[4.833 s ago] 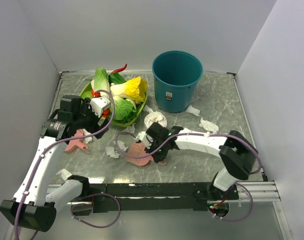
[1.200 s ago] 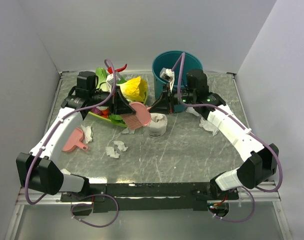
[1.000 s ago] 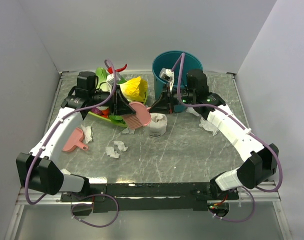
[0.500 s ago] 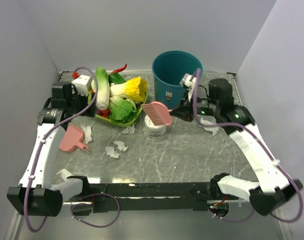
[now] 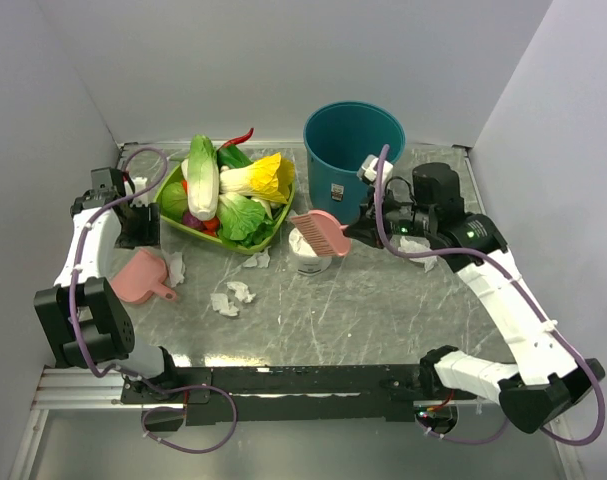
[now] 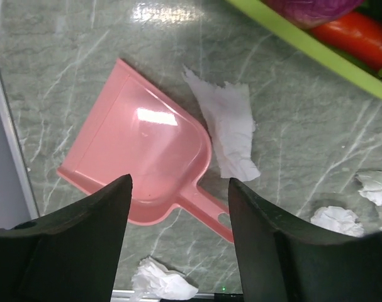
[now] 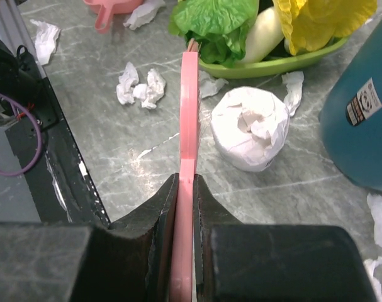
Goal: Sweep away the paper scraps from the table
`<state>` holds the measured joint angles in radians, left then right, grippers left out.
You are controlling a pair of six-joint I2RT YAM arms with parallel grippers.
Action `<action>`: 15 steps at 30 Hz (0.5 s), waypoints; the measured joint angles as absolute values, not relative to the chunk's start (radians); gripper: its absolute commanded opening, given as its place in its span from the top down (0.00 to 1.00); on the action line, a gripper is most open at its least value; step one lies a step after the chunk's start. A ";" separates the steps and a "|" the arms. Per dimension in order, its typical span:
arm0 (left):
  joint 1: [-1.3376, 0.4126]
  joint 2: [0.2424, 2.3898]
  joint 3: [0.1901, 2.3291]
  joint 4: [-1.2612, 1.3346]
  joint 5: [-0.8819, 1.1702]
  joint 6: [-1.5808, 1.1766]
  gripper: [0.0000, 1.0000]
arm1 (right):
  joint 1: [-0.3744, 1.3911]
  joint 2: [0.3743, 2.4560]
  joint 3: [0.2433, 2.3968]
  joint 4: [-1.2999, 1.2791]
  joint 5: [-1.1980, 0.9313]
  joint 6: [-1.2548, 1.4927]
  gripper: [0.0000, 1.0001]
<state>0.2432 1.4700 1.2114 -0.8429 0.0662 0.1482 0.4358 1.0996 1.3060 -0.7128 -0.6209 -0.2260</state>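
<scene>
Several paper scraps lie on the grey marble table [image 5: 383,310]: a pair [image 5: 231,298], one beside the pink dustpan [image 5: 173,266], one by the right arm [image 5: 416,249] and one at the front left edge [image 5: 129,347]. My left gripper [image 5: 138,232] is open and empty above the pink dustpan [image 6: 140,157]; its wrist view shows a flat scrap [image 6: 231,129] next to the pan. My right gripper [image 7: 185,182] is shut on the handle of a pink brush [image 7: 189,107] and holds it in the air beside the tissue roll [image 5: 308,252].
A teal bin [image 5: 351,160] stands at the back centre. A green tray [image 5: 173,215] of vegetables sits at the back left. The upright white tissue roll [image 7: 250,129] stands under the brush. White walls enclose three sides.
The brush, earlier between both grippers, is now in the right gripper alone. The left arm has swung back left and now hangs over the dustpan. The right arm has risen well above the table.
</scene>
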 measured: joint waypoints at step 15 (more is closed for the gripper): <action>0.247 1.151 1.369 -0.748 0.233 0.025 0.04 | 0.738 1.578 1.636 -0.700 -0.622 -0.184 1.00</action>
<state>0.2474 1.1511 1.3693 -0.7483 0.2333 0.0246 0.7376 1.5784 1.6356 -0.6998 -0.6220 -0.1837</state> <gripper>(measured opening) 0.968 0.170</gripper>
